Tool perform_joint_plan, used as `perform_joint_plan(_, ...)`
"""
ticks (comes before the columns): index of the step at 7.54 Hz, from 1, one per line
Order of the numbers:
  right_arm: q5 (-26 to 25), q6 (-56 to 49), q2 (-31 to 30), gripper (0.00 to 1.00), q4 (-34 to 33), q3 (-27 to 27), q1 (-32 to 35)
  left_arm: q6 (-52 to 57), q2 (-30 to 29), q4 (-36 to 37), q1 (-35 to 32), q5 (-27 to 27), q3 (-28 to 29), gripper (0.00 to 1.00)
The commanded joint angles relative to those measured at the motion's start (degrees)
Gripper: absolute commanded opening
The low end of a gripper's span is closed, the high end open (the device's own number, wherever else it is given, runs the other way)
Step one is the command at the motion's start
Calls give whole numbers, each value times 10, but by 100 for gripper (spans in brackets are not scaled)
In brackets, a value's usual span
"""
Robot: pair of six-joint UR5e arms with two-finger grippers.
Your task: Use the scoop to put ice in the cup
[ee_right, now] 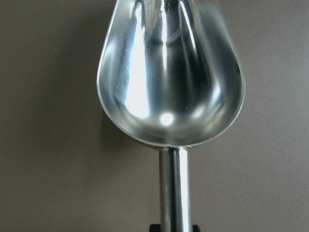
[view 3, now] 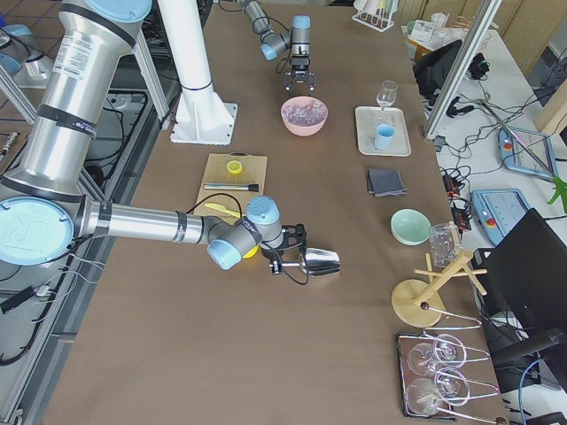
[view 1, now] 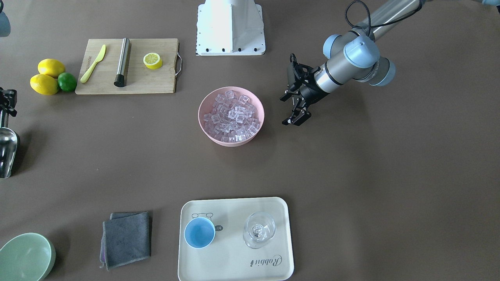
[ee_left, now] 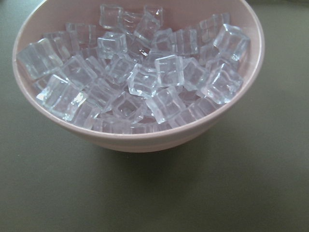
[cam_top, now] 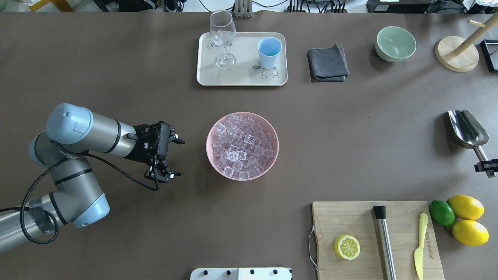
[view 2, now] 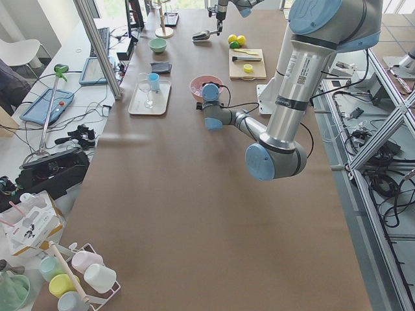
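The ice (cam_top: 242,146) fills a pink bowl (cam_top: 213,157) at mid-table; it also shows in the left wrist view (ee_left: 140,77). My left gripper (cam_top: 179,158) is open and empty, just left of the bowl and facing it. The light blue cup (cam_top: 269,52) stands upright on a cream tray (cam_top: 241,77) at the far side. My right gripper (cam_top: 486,166) is shut on the handle of the silver scoop (cam_top: 467,128) at the table's right end. The scoop's trough (ee_right: 169,72) is empty and points away from me.
A stemmed glass (cam_top: 222,37) stands on the tray next to the cup. A grey cloth (cam_top: 328,63) and a green bowl (cam_top: 395,43) lie at the far right. A cutting board (cam_top: 377,239) with a lemon half, a steel cylinder and a knife is at the near right, with lemons and a lime (cam_top: 442,212) beside it.
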Motion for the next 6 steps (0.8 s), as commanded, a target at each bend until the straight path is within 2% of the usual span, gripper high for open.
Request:
perform_joint_plan(1, 15, -51, -6, 0, -40, 67, 19, -29, -14, 8, 8, 29, 12, 99)
perform_joint_plan(2, 13, -86, -3, 0, -132, 138, 26, -29, -26, 27, 12, 34, 14, 99)
perform_joint_plan(3, 18, -140, 11, 0, -192, 167, 41, -30, -32, 27, 13, 44, 14, 99)
perform_joint_plan(5, 94, -225, 63, 0, -271, 169, 96, -29, -43, 27, 13, 45, 20, 99)
perform_joint_plan(6, 103, -266, 67, 0, -271, 170, 106, -40, -50, 33, 14, 46, 24, 99)
